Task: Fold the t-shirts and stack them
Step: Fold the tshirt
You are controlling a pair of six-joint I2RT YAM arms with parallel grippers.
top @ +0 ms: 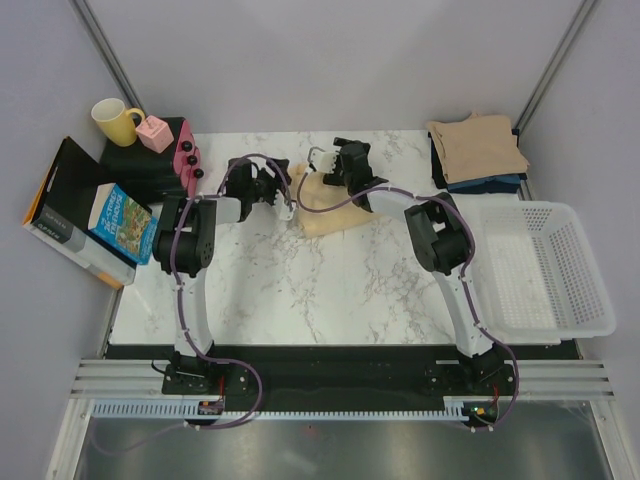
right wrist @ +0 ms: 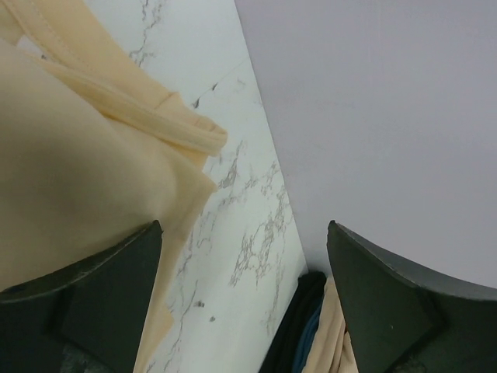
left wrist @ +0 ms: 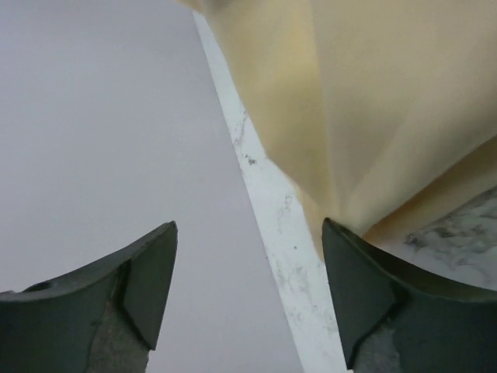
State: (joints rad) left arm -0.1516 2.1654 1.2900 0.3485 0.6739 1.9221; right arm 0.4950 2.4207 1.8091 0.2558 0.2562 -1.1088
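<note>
White marble veined with grey makes up the table in front of you. At its right edge sits a white plastic mesh basket, rectangular, with flared walls.

The pale cream t-shirt lies near the middle of the far edge, soft and loosely bunched into an uneven wedge. In the right wrist view a stitched hem or sleeve band curls over the marble. In the far right corner a tan t-shirt rests folded and roughly square on top of a navy t-shirt. Black fabric also shows under that pile, at the bottom of the right wrist view.

Both your arms reach forward over the far half of the table, elbows bent, wrists meeting at the cream shirt. The left gripper has its dark, wedge-shaped fingers apart with nothing between them. The cloth lies just beyond the tip of the finger that stands on the right of that view. The right gripper stands spread wide, and cream fabric lies just beside one of its fingers.
</note>
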